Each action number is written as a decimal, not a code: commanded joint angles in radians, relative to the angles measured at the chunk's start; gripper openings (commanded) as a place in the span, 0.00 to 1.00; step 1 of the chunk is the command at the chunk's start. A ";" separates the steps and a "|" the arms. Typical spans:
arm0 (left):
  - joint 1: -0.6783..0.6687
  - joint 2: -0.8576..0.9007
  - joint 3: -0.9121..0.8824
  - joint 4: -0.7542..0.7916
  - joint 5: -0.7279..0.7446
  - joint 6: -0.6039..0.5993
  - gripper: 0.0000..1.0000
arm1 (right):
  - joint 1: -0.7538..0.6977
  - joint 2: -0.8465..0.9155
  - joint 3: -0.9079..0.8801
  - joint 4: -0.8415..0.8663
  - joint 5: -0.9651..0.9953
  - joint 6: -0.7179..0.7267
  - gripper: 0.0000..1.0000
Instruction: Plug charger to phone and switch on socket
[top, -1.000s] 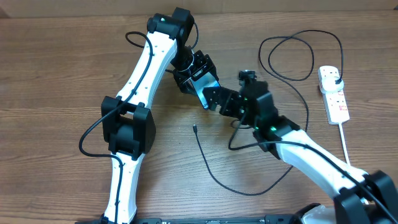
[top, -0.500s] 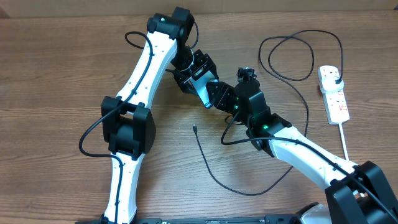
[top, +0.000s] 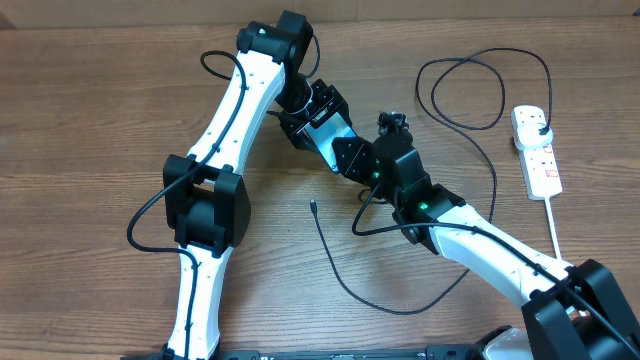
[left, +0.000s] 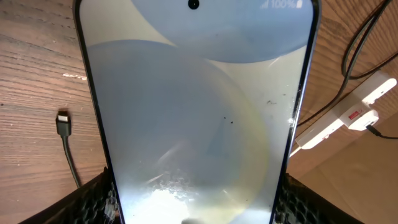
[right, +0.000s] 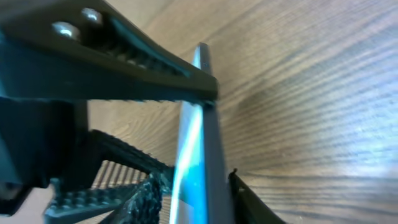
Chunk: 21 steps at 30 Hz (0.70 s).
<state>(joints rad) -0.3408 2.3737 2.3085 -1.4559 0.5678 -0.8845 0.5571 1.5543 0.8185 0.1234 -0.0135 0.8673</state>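
Note:
The phone (top: 331, 139), its light blue screen lit, is held above the table between both arms. My left gripper (top: 316, 117) clamps its two long edges; in the left wrist view the phone (left: 199, 106) fills the frame between the fingers (left: 93, 200). My right gripper (top: 347, 158) is closing across the phone's thin end, and in the right wrist view the phone (right: 198, 140) shows edge-on between the pads. The charger cable (top: 340, 272) lies loose on the table, its tip (top: 313, 206) below the phone. The socket (top: 537, 150) lies at the far right.
The black cable loops (top: 480, 90) at the back right and runs to a plug (top: 540, 122) in the socket. A thick white cord (top: 556, 232) leads from the socket toward the front right. My left arm's links (top: 205, 200) stand over the table's left middle.
My right gripper has moved left up to the phone's lower end and its jaws are closing onto it. The left gripper and the phone have stayed put.

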 joint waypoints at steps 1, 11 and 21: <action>-0.008 -0.003 0.031 0.003 0.021 -0.010 0.04 | 0.004 0.008 0.026 -0.020 0.012 0.000 0.31; -0.013 -0.003 0.031 0.017 0.004 0.008 0.17 | 0.004 0.008 0.029 0.015 -0.011 0.000 0.04; -0.006 -0.032 0.040 0.023 -0.008 0.100 1.00 | -0.005 0.006 0.084 -0.042 -0.017 -0.064 0.04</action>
<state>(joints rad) -0.3473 2.3737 2.3219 -1.4357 0.5709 -0.8474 0.5621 1.5711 0.8410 0.0864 -0.0395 0.8482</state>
